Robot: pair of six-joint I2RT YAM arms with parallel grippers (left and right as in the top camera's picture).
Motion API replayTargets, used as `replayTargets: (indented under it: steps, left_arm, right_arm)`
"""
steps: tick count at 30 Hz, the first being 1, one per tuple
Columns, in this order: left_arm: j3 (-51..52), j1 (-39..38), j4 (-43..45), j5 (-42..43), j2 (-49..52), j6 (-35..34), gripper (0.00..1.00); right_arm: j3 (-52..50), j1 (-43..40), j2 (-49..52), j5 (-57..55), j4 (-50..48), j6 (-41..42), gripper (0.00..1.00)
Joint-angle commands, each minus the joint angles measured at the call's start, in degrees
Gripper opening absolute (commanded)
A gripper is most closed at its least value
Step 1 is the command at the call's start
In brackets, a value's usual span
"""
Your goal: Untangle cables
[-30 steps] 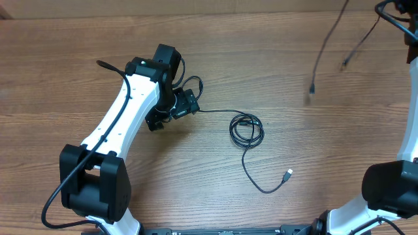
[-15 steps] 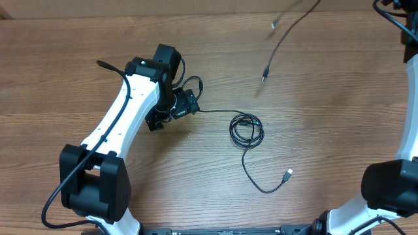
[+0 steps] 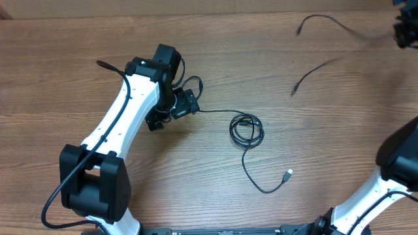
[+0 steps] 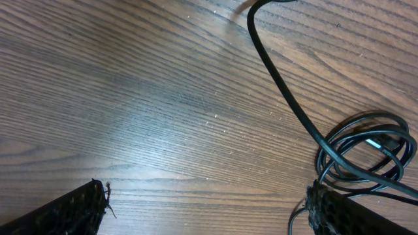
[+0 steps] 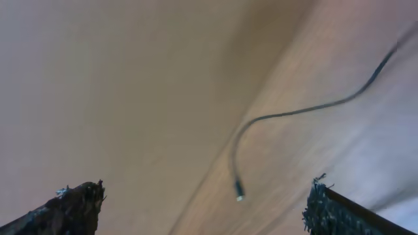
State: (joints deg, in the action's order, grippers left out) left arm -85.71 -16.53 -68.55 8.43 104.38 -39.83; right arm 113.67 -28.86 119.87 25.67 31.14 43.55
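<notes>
A black cable lies coiled [image 3: 247,129] mid-table, and its tail ends in a silver USB plug [image 3: 288,174]. A thin strand [image 3: 215,111] runs from the coil to my left gripper [image 3: 177,108]. That gripper [image 4: 209,212] is open and low over the wood, with nothing between its fingers. A looped bundle of cable [image 4: 366,150] lies by its right finger [image 4: 353,215]. Another cable [image 3: 326,21] shows as blurred strands at the far right, and one end [image 3: 295,90] trails toward the middle. My right gripper [image 3: 405,29] is at the top right corner. It [image 5: 209,209] is open and empty, with that cable [image 5: 294,111] beyond it.
The left arm's white links [image 3: 124,124] stretch from the near-left base to mid-table. The right arm's base [image 3: 398,163] stands at the near edge, right of centre. The wooden table's far edge [image 3: 196,14] runs along the top.
The right gripper has opened and let the cable go, and its arm has shifted. The loose strands swung left, then back right and lower. The left arm and coil stayed still.
</notes>
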Motion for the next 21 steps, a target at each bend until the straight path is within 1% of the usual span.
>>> replayTargets:
  steps: [1, 3, 6, 9, 12, 15, 17, 19, 21]
  left_arm:
    - [0.11, -0.37, 0.02, 0.37, -0.57, 1.29, 0.99]
    - [0.11, -0.37, 0.02, 0.37, -0.57, 1.29, 1.00]
    - [0.11, -0.37, 0.02, 0.37, -0.57, 1.29, 1.00]
    - [0.11, -0.37, 0.02, 0.37, -0.57, 1.29, 1.00]
    - [0.11, -0.37, 0.02, 0.37, -0.57, 1.29, 1.00]
    - [0.11, -0.37, 0.02, 0.37, -0.57, 1.29, 1.00]
    - [0.11, -0.37, 0.02, 0.37, -0.57, 1.29, 1.00]
    - [0.11, -0.37, 0.02, 0.37, -0.57, 1.29, 0.99]
    - [0.11, -0.37, 0.02, 0.37, -0.57, 1.29, 1.00]
  right_arm:
    - [0.96, -2.36, -3.63, 1.07, 1.49, -4.13, 1.00]
    - [0.98, -2.82, -4.28, -0.85, 4.72, -7.50, 1.00]
    - [0.98, -2.62, -4.50, -6.86, 12.52, -11.32, 1.00]
    - [0.92, -1.03, -4.11, -10.64, 22.88, -12.55, 1.00]
    - [0.42, 1.31, -4.00, -10.12, 29.97, -12.48, 1.00]
    - [-1.16, 4.72, -4.00, -9.81, 32.22, -12.22, 0.99]
    - [-3.15, 7.69, -3.98, -10.29, 31.19, -12.61, 0.95]
    - [-5.38, 11.15, -3.85, -13.38, 29.44, -12.59, 0.90]
    - [-7.39, 14.14, -3.72, -17.53, 27.74, -12.55, 0.89]
